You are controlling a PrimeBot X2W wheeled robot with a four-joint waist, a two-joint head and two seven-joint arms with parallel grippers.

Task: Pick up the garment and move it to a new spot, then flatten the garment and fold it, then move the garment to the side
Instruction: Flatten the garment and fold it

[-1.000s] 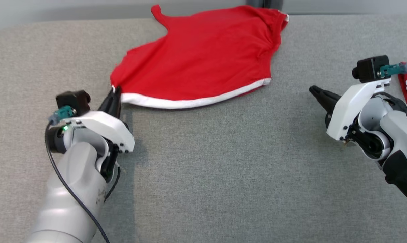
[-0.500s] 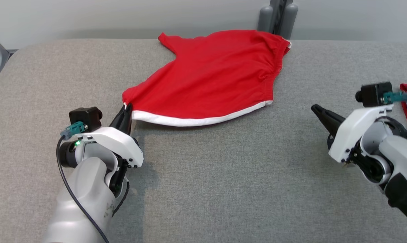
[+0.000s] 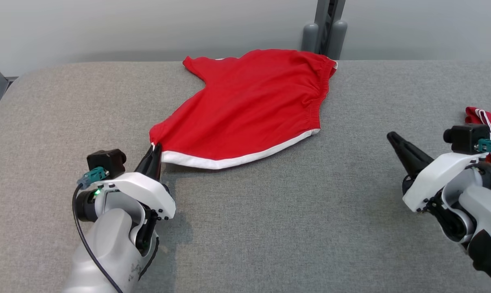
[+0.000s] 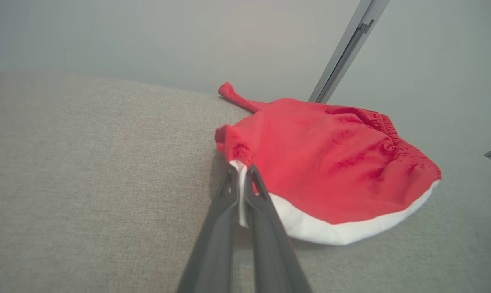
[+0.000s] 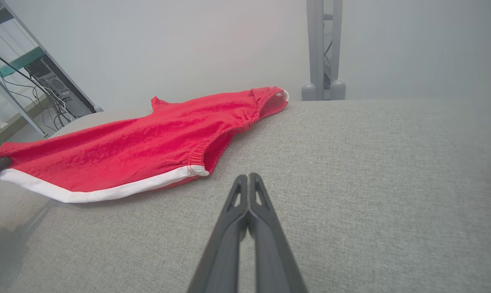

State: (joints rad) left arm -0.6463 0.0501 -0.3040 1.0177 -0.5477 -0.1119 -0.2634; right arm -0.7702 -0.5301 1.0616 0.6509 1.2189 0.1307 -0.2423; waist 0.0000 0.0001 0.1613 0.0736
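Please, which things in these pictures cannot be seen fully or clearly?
- Second red and white cloth, head view: cut by the right edge and partly behind the right wrist camera; its kind is unclear.
- Underside of the garment, every view: covered by its own top layer.
- How much cloth the left gripper pinches, head view: hidden inside the gripper itself.
- Grey post, head view: cut by the top edge.

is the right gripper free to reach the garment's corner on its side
Probably yes. The right gripper is shut and empty, pointing toward the garment, with nothing but bare grey surface between them. The left gripper grips the opposite corner, well apart. It would need to open first.
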